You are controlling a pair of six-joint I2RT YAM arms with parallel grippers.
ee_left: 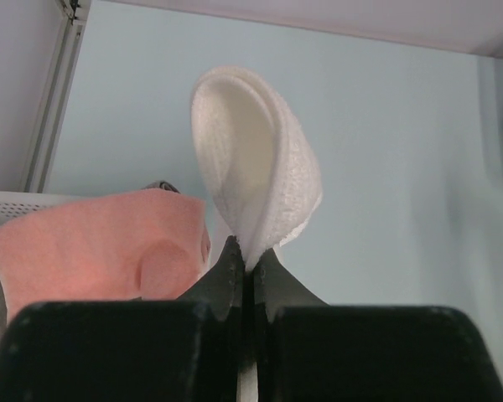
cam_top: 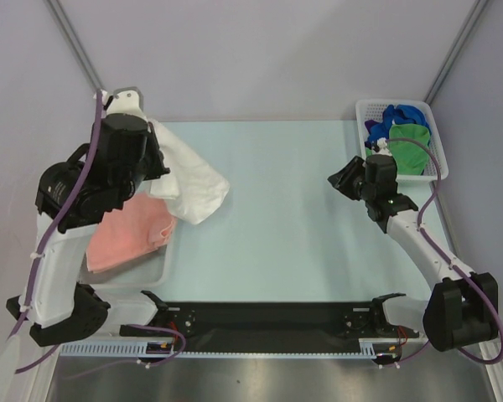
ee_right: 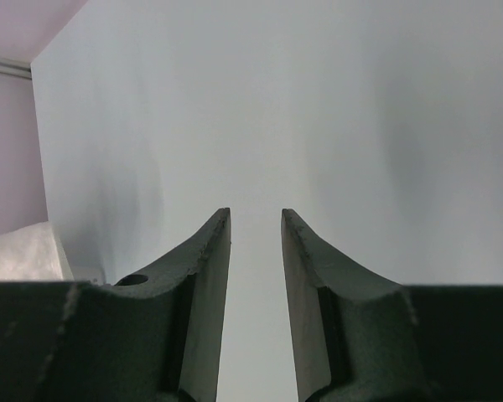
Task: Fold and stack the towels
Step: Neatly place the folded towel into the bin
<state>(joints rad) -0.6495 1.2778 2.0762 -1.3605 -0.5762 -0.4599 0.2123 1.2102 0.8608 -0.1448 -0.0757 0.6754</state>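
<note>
- White towel (cam_top: 194, 180): it hangs folded from the left gripper (ee_left: 245, 261) at the left side of the table (cam_top: 285, 218), its lower part hanging free in the air just beside the pink towel (cam_top: 130, 230).
- Left gripper: the jaws are pressed together on a thin pinch of the white towel's edge. In the left wrist view the cloth loops above them in a doubled fold.
- Handling, as I judge it: soft terry, light and limp, with no stiffness of its own. It will sag and swing from any single grip, and layers may slide over one another, though the rough pile should resist slipping out of the pads.
- Where to hold: a corner or hem, where the cloth is thin enough to clamp firmly (a mid-panel pinch would likely bunch it). A second grip on the neighbouring corner would keep the edge taut for a clean fold.
- Pink towel: it lies folded across the left basket (cam_top: 155, 275), a likely base for the stack.
- Right gripper (cam_top: 342, 179): the jaws stand partly apart with nothing between them, above bare table near the right basket (cam_top: 365, 109).
- Blue towel (cam_top: 402, 115) and green towel (cam_top: 411, 144): they sit crumpled in the right basket, not yet folded.
</note>
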